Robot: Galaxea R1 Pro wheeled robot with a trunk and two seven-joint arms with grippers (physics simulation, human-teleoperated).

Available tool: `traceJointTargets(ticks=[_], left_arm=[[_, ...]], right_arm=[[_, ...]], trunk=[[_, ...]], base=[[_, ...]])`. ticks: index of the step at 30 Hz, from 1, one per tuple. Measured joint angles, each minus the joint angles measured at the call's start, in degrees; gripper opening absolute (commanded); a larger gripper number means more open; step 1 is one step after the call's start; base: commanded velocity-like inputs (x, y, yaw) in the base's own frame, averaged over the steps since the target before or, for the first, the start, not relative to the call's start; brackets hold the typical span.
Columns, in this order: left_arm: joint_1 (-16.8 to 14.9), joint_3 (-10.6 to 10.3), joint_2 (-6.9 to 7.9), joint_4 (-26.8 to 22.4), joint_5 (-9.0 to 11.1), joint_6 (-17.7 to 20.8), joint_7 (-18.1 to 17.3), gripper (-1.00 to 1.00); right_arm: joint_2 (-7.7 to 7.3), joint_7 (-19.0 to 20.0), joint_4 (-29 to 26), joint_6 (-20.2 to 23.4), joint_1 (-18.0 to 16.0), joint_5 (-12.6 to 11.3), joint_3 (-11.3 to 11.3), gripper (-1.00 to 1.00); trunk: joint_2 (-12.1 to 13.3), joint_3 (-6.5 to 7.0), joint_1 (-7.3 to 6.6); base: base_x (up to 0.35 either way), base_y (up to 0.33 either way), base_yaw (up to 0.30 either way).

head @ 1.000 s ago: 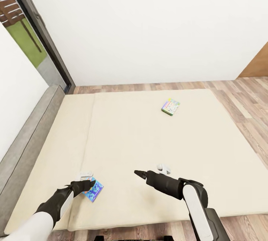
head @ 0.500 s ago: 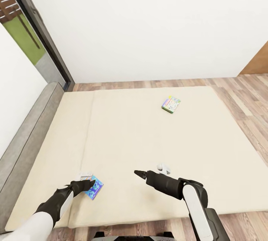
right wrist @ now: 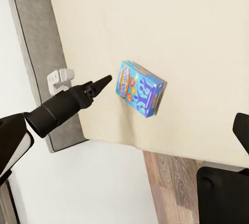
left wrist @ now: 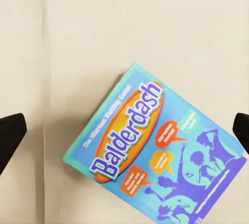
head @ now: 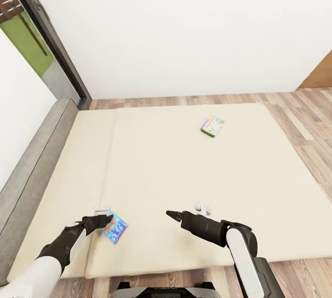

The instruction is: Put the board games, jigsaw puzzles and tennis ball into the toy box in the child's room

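On the beige bed lie two board games. The small blue one, printed "Balderdash", rests flat near the bed's front left. My left gripper hovers just over its left edge, open, its fingertips wide apart on either side of the box and touching nothing. The green-edged cartoon-covered game lies far back, right of centre. My right gripper hangs open and empty above the front middle of the mattress; its wrist view looks across at the blue box and the left gripper.
A low grey headboard runs along the bed's left side. Behind it stand a white wall and a dark-framed window. Wood-plank floor shows past the far and right edges of the bed. My base stands at the bed's front edge.
The whole view has shifted, so the bed sits a little higher in the picture. My left gripper has drawn slightly left, uncovering more of the blue box. The right arm holds its pose.
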Motion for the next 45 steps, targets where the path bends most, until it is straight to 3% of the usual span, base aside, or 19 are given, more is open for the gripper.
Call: traceJointTargets(ticks=[15, 27, 33, 38, 45], left_arm=[[-0.21, 0.26, -0.52, -0.02, 0.0, 0.02, 0.06, 1.0], [-1.1, 0.18, 0.03, -0.09, 0.01, 0.25, -0.14, 1.0], [-2.73, 0.2, 0.15, -0.23, 0.06, 4.06, -0.39, 1.0], [-3.54, 0.56, 1.32, -0.63, 0.07, 5.94, -0.71, 1.0], [-3.87, 3.09, 2.35, -2.76, 0.07, 9.28, -1.05, 1.0]], right_arm=[[-0.15, 0.57, -0.77, 0.42, -0.9, -0.05, -0.96, 1.0], [-1.14, 0.66, -0.94, 0.52, -0.98, -0.3, -1.32, 1.0], [-0.74, 0.63, -1.04, 1.01, -1.04, -0.5, -1.24, 1.0], [-0.81, 0.63, -1.06, 1.24, -1.05, -0.56, -1.23, 1.0], [-1.05, 0.62, -1.06, 1.32, -1.94, -0.77, -0.95, 1.0]], trunk=[[0.0, -1.39, 0.0], [0.0, -2.52, 0.0], [0.0, -3.09, 0.0], [0.0, -3.56, 0.0], [0.0, -4.22, 0.0]], base=[[0.0, 0.0, 0.0], [0.0, 0.0, 0.0], [0.0, 0.0, 0.0], [0.0, 0.0, 0.0], [0.0, 0.0, 0.0]])
